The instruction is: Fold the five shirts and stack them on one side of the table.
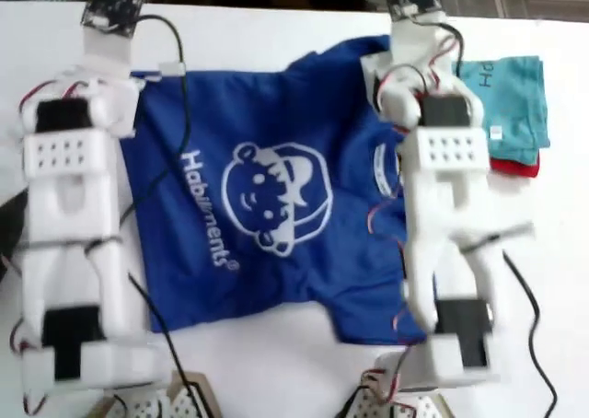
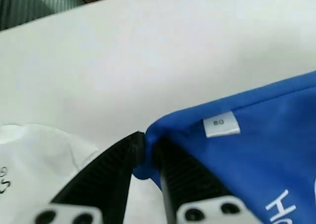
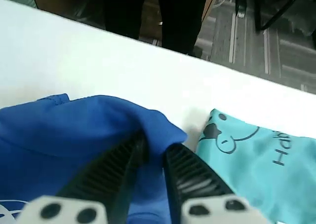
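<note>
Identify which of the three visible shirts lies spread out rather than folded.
The blue shirt, spread open across the table and pinched by the left gripper and the right gripper. The teal shirt lies folded on the red shirt.

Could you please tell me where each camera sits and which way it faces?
High view: overhead, looking down on the blue shirt between left arm and right arm.
Left wrist view: on that wrist, facing along its jaws, shut on the shirt's edge.
Right wrist view: likewise, jaws shut on a fold near the teal shirt.
All share the blue shirt.
</note>
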Tool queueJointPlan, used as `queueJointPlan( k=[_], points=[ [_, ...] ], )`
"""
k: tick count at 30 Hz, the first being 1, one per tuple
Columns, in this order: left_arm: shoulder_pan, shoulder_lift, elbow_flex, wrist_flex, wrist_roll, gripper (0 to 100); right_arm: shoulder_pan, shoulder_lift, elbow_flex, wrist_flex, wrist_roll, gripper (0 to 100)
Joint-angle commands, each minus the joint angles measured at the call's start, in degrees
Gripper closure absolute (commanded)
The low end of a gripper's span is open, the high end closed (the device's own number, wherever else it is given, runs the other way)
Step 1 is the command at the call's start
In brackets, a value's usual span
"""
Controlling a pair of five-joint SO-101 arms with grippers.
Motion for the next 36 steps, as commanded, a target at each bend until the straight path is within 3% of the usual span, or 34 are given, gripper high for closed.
queueJointPlan(
  k=[1,19,29,36],
  points=[
    [0.26,6.59,-5.85,-0.35,0.44,98,-0.48,7.87,-7.82,-1.01,0.18,98.0],
    [0.26,34.46,-17.36,-0.35,0.70,98,-1.27,35.12,-18.29,-0.92,0.18,98.0],
    [0.26,35.34,-17.36,2.73,0.44,98,-2.07,35.56,-18.55,-0.92,0.09,98.0],
    [0.97,30.42,-21.05,14.42,0.35,97,-1.36,28.79,-18.99,7.25,0.09,98.0]
  ],
)
